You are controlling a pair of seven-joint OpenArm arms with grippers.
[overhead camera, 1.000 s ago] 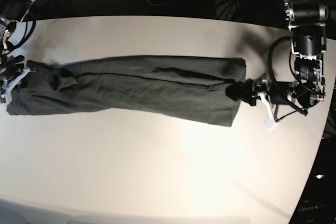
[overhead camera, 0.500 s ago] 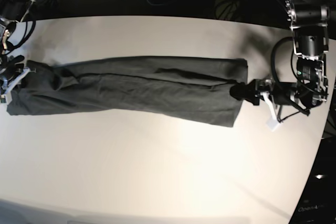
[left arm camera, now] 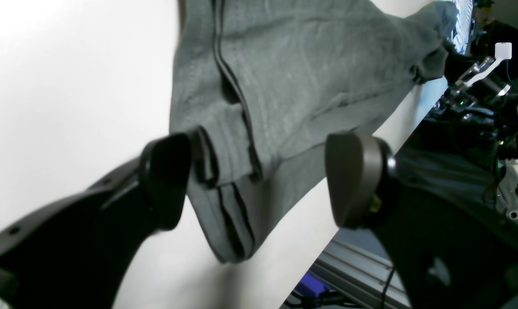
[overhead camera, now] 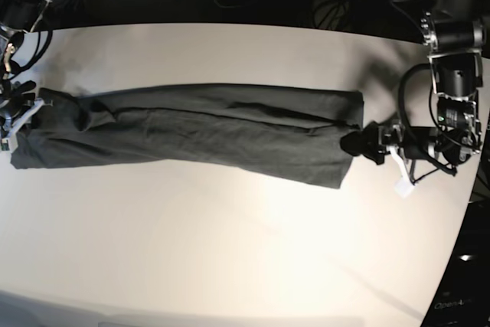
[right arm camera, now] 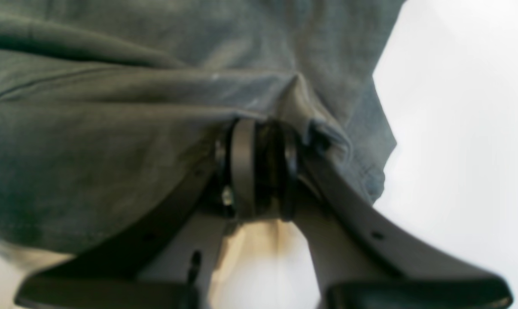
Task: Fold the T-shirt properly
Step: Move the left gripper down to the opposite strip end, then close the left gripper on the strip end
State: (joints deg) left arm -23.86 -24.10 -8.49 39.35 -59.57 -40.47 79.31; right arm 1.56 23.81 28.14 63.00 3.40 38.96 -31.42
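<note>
1. Two hands worked the T-shirt (overhead camera: 199,132), which lay as a long folded band across the worktop (overhead camera: 230,250).
2. My right hand (right arm camera: 259,167) was pinching the cloth at its end.
3. My left hand (left arm camera: 259,180) stood spread at the opposite edge, holding nothing.
4. To fold well, I judged I should grip both layers squarely there and carry that end over evenly, keeping the edges aligned.
</note>
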